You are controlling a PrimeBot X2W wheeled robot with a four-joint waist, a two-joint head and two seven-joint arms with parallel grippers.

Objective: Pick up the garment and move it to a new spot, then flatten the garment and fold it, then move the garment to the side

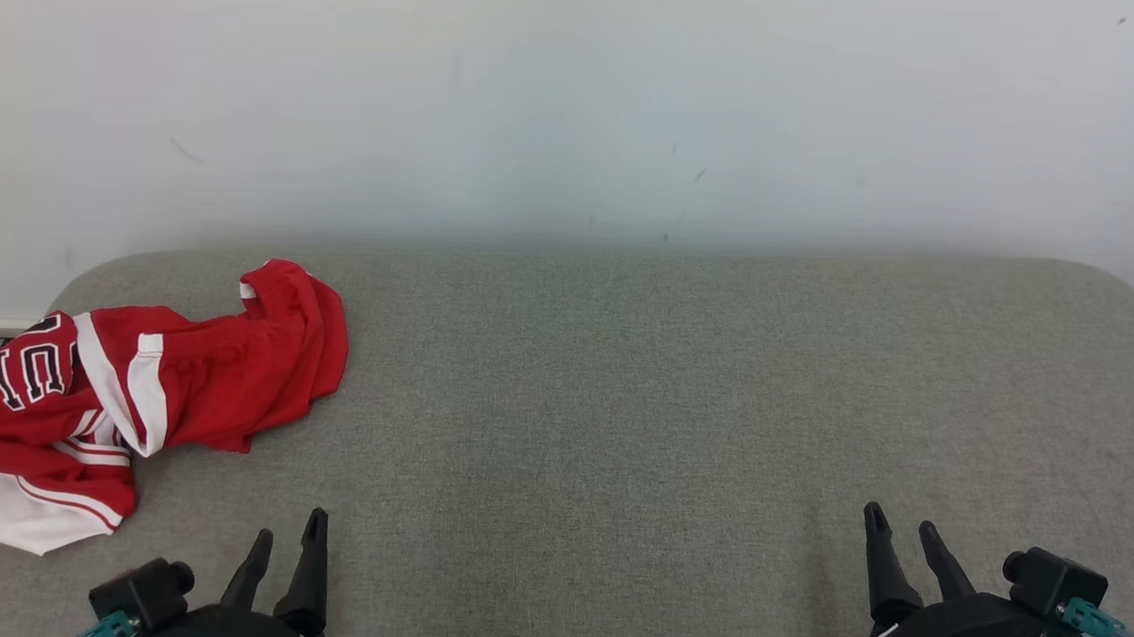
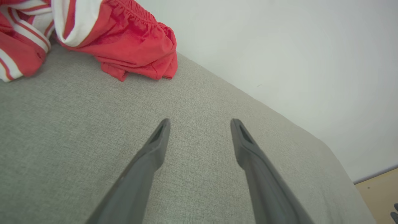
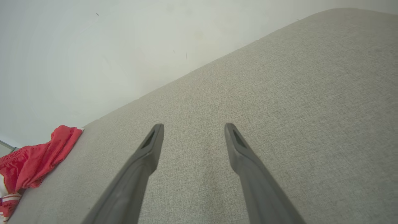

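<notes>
The garment (image 1: pixel 140 388) is a red piece of sportswear with white stripes and black lettering, lying crumpled at the far left of the grey padded surface (image 1: pixel 621 386). It spills over the surface's left edge. My left gripper (image 1: pixel 288 527) stands open low at the left, a short way in front of and to the right of the garment, touching nothing. In the left wrist view the garment (image 2: pixel 118 40) lies beyond the open left gripper (image 2: pixel 200 123). Low at the right, my right gripper (image 1: pixel 902 524) is open and empty. The right wrist view has the garment (image 3: pixel 34 158) far to the left of the right gripper (image 3: pixel 193 127).
A pale wall (image 1: pixel 574 111) rises directly behind the grey surface. The surface has rounded far corners. A strip of tan floor (image 2: pixel 377 193) shows past its right end in the left wrist view.
</notes>
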